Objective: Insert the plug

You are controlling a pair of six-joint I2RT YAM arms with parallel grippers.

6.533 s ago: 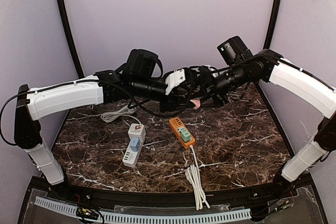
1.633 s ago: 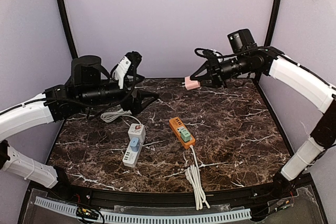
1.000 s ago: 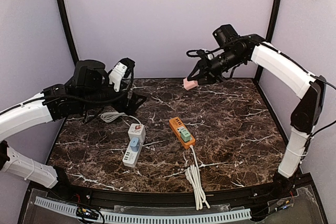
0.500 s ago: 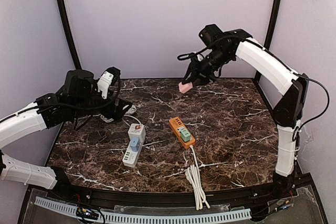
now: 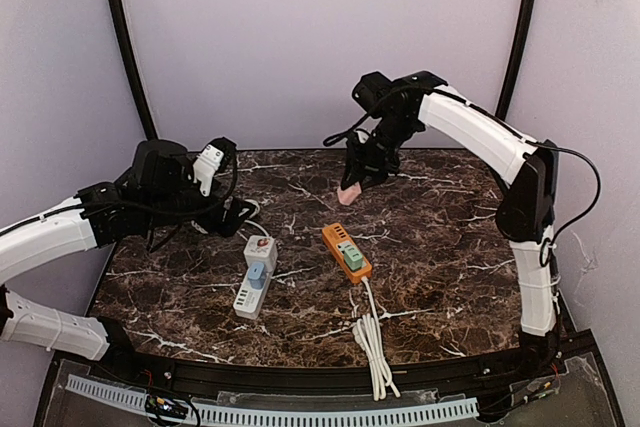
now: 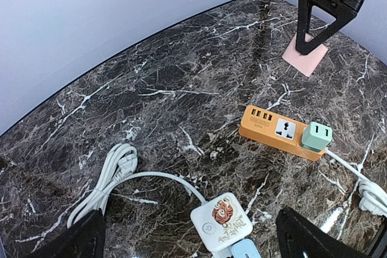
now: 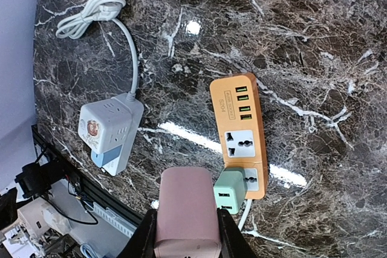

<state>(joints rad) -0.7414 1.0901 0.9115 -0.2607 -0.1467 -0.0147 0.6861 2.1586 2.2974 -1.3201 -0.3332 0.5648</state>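
Observation:
A pink plug (image 5: 347,193) hangs in the air above the marble table, and my right gripper (image 5: 354,183) is shut on it. In the right wrist view the pink plug (image 7: 186,209) sits between the two black fingers, held high above the near end of the orange power strip (image 7: 240,131). That strip (image 5: 345,251) carries a green adapter (image 5: 352,258) and has one free socket (image 7: 240,140). My left gripper (image 5: 238,211) is open and holds nothing; it hovers at the left, over the white power strip (image 6: 222,220).
The white power strip (image 5: 254,275) holds a blue adapter (image 5: 256,272). Its coiled cable (image 5: 220,217) lies at the back left. The orange strip's bundled cable (image 5: 372,342) lies near the front edge. Walls and black frame posts (image 5: 125,47) enclose the table.
My right arm has swung the pink plug left and down, from near the back wall to above the orange strip. My left arm has pulled back leftward and lower, and its gripper has opened wide.

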